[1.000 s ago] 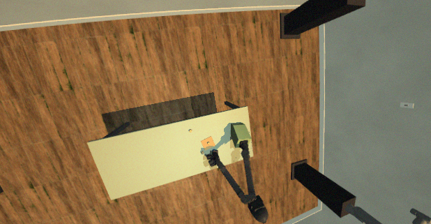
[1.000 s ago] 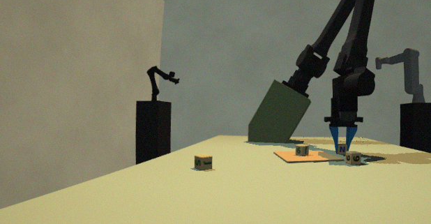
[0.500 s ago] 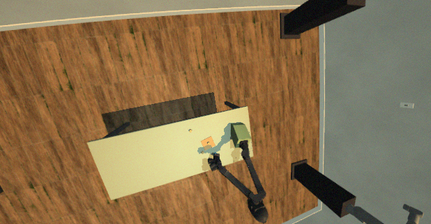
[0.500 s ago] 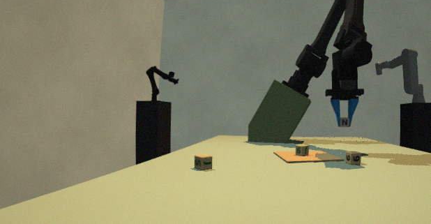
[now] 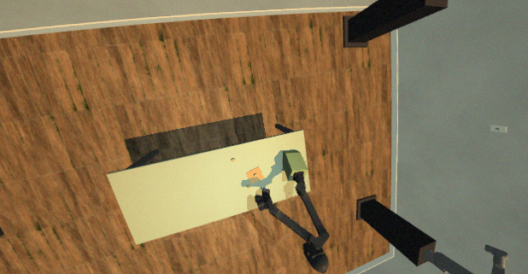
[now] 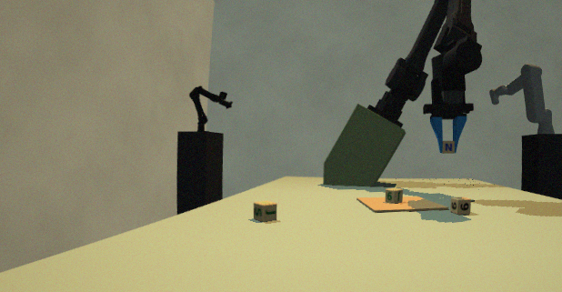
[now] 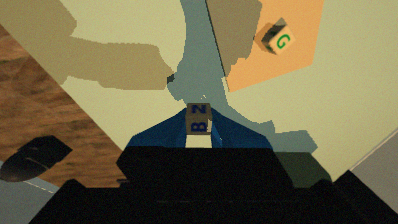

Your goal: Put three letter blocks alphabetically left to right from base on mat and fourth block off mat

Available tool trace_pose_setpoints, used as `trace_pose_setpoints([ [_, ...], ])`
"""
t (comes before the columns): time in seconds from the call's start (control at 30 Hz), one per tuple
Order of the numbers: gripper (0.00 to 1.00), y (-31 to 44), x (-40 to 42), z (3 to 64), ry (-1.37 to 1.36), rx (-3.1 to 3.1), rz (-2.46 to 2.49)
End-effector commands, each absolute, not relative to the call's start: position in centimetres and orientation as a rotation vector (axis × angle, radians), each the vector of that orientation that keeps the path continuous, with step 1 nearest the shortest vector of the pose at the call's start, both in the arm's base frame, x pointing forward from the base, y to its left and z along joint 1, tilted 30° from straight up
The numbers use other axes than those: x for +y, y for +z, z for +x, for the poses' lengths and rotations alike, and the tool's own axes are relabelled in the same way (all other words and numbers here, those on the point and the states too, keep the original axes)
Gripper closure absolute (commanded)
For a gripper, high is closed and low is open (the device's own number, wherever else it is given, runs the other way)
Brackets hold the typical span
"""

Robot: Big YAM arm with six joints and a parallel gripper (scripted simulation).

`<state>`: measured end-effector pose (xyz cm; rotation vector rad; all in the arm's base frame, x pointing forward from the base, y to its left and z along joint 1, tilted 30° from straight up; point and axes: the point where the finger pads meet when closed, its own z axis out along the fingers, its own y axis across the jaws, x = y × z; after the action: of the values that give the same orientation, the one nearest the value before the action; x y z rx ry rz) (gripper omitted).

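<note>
Jaws narrowed firmly on the B/N block [image 6: 448, 146] [image 7: 202, 119], held aloft; if mat-bound [image 5: 259, 170] [image 6: 379, 205] [image 7: 300, 20], best eased level toward wrist-view one o'clock, clearing the G block [image 5: 255, 175] [image 6: 394, 196] [image 7: 282, 41].

Dark rectangular pillar-like pedestals [image 5: 397, 13] [image 6: 200, 171] stand beyond the table. Small white rectangular wall plate [image 5: 498, 129] noted on grey-blue wall [image 5: 461, 84] [image 6: 318, 66].

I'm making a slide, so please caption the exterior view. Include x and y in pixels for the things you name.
Gripper [image 6: 448, 146] [image 7: 198, 112] holding a block [image 6: 448, 147] [image 7: 198, 119] above the table, another block [image 6: 394, 196] [image 7: 281, 40] on the orange mat [image 6: 379, 206] [image 7: 295, 60].
</note>
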<state>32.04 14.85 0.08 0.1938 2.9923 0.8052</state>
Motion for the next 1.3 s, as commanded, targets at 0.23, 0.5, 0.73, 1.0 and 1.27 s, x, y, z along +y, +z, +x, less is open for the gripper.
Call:
trace_pose_setpoints([
  [0.23,0.78,0.3,12.8,35.3,0.826,2.968,0.766],
  [0.5,0.78,-0.9,9.9,38.0,0.835,2.874,1.342],
  [0.73,0.78,-1.5,7.6,38.3,0.816,2.659,1.909],
  [1.0,0.78,-1.6,8.7,38.1,0.762,2.415,2.302],
  [1.27,0.78,-1.4,8.7,38.4,0.767,2.414,2.297],
])
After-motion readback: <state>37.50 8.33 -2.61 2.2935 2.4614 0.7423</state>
